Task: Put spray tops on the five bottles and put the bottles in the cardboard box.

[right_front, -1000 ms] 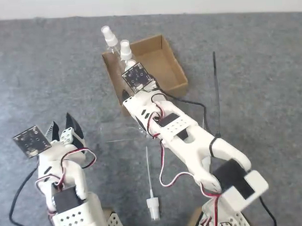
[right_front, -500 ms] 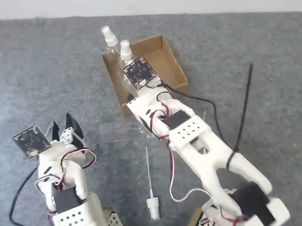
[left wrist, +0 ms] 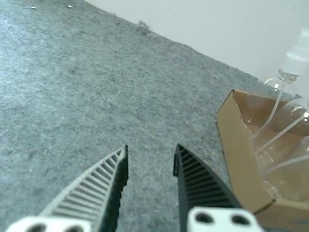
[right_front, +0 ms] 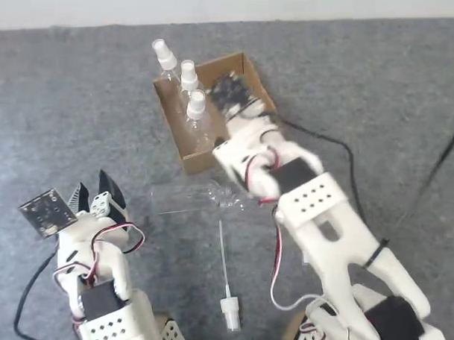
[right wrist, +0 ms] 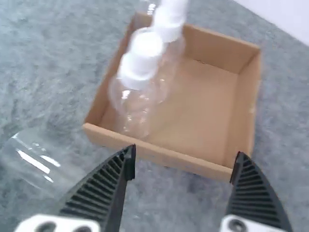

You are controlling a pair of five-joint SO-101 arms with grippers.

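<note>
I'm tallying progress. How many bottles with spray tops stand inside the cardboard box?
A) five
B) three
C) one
B: three bottles with white tops stand along one wall of the box, while a bare bottle lies outside it.

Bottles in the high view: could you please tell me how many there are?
4. Three capped stand in a row in the cardboard box: far bottle, middle bottle, near bottle. An uncapped bottle lies outside it. A fifth may be hidden.
</note>
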